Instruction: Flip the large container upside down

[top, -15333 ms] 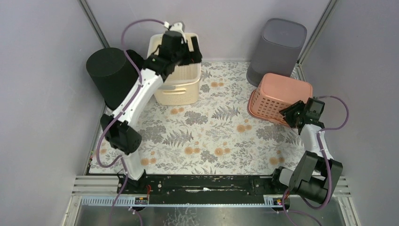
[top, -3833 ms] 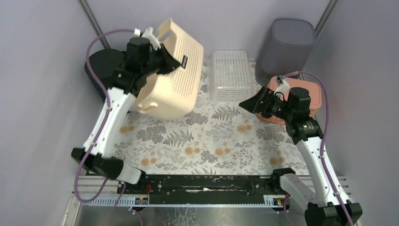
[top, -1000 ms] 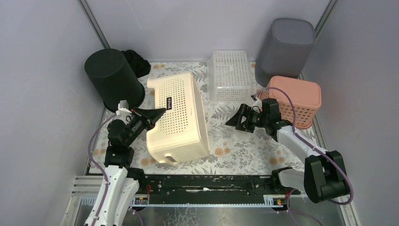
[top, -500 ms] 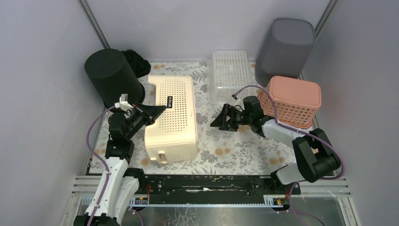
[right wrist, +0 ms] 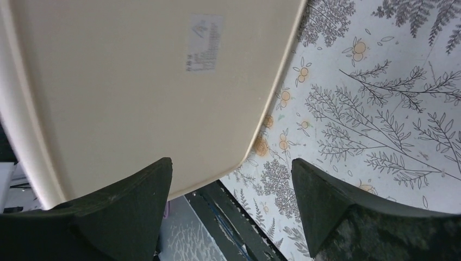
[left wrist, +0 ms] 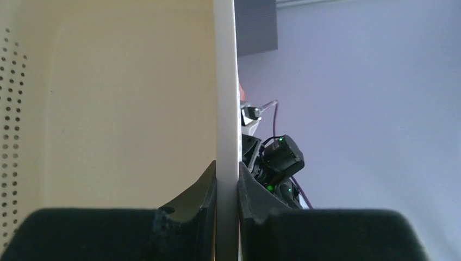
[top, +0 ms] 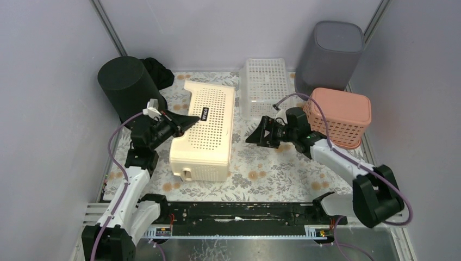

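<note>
Thin wall of cream container (top: 209, 130) in left claw (left wrist: 227, 185)

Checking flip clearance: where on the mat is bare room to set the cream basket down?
Bare mat lies along the near edge, between the cream basket and the right arm. The back and right are crowded: black bin, clear basket, grey bin, pink basket. The open right pincer fills the middle gap.

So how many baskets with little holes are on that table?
3: a cream basket on its side left of centre, a white basket at the back, a pink basket on the right. None seems hidden.
</note>
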Action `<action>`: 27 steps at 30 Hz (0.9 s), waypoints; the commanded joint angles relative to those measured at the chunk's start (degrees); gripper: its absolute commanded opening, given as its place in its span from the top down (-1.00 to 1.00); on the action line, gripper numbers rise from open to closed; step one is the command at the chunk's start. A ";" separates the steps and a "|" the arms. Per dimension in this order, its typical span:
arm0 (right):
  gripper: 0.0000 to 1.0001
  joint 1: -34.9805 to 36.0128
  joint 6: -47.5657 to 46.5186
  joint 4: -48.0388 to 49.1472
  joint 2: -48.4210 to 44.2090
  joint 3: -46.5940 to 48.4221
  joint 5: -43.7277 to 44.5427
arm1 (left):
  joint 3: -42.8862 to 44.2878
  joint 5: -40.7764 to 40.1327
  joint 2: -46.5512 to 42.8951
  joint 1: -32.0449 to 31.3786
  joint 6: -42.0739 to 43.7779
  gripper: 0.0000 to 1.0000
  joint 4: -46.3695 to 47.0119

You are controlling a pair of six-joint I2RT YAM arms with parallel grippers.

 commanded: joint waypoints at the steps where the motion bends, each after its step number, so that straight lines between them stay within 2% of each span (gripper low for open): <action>1: -0.76 -0.46 -3.52 -9.00 -7.69 4.77 3.74 | 3.49 0.85 0.95 -4.78 -6.30 0.99 1.20; 8: -0.79 -9.49 -6.46 -20.36 -17.66 8.52 1.57 | 8.84 -6.91 3.44 -12.97 -10.73 0.98 5.37; 11: -0.81 -13.33 -8.64 -24.63 -19.87 10.42 0.01 | 10.96 -10.96 4.76 -17.77 -12.03 0.98 6.67; 15: -0.83 -15.12 -10.29 -27.18 -21.02 11.18 -0.40 | 12.98 -17.04 6.81 -24.37 -13.30 0.97 8.75; 19: -0.84 -16.08 -10.71 -27.64 -21.56 10.26 -0.42 | 12.48 -21.80 9.30 -30.69 -15.75 0.98 15.70; 23: -0.79 -17.17 -13.24 -30.67 -21.15 9.02 2.15 | 9.91 -26.66 12.44 -36.05 -18.62 1.00 27.20; 27: -0.68 -23.13 -12.16 -27.39 -22.83 1.40 -0.49 | 5.24 -31.73 16.42 -39.63 -22.84 1.00 41.67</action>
